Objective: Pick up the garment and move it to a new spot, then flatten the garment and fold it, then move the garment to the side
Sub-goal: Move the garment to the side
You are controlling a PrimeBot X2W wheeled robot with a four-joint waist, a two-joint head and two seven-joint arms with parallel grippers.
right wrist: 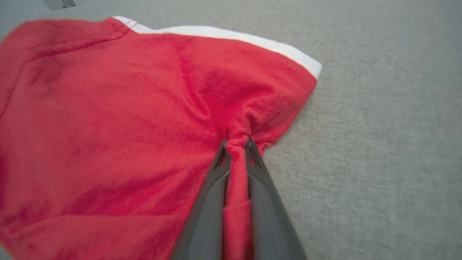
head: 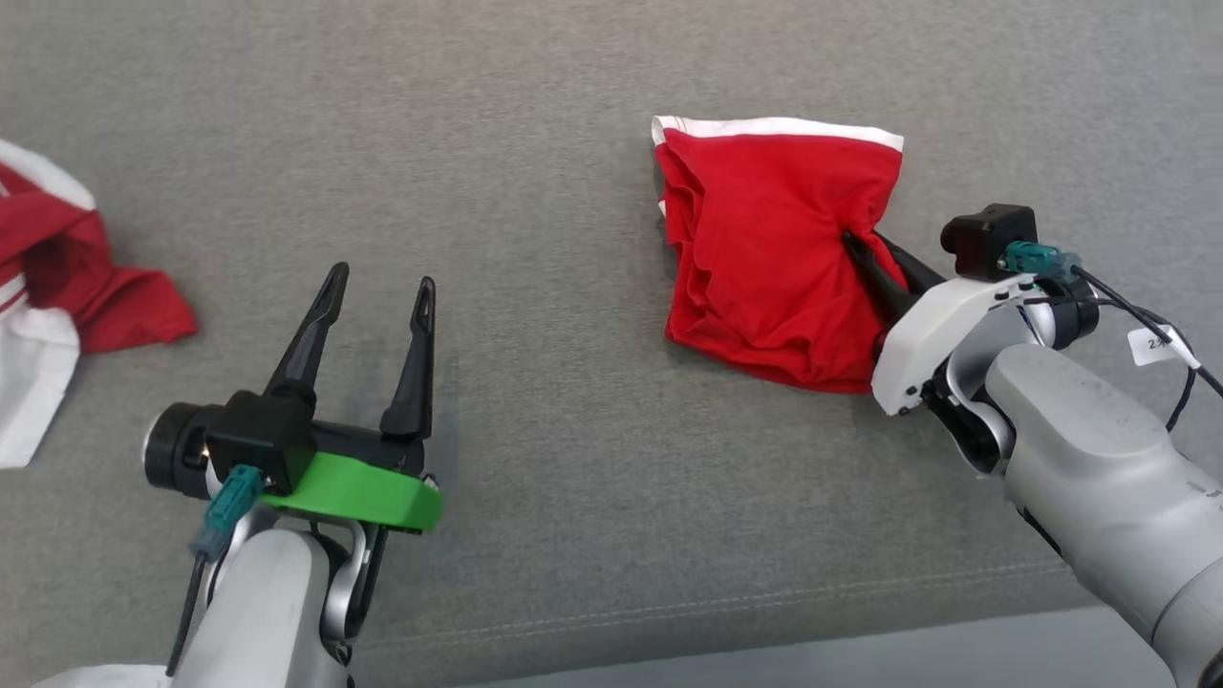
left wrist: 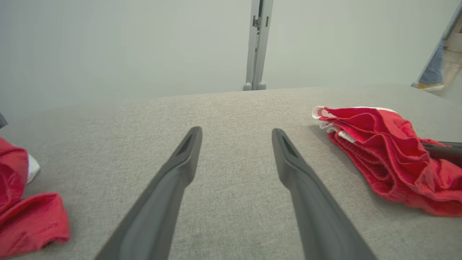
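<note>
Hovering at the lower left, the left gripper spreads its fingers wide above the grey surface, holding nothing. Farther out to the right, the right gripper pinches a fold of the bunched red garment, which rests on the surface.

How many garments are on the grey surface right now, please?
2. The folded garment lies right of centre, pinched by the right gripper. The crumpled garment lies at the left edge, partly out of frame; more may lie beyond view.
</note>
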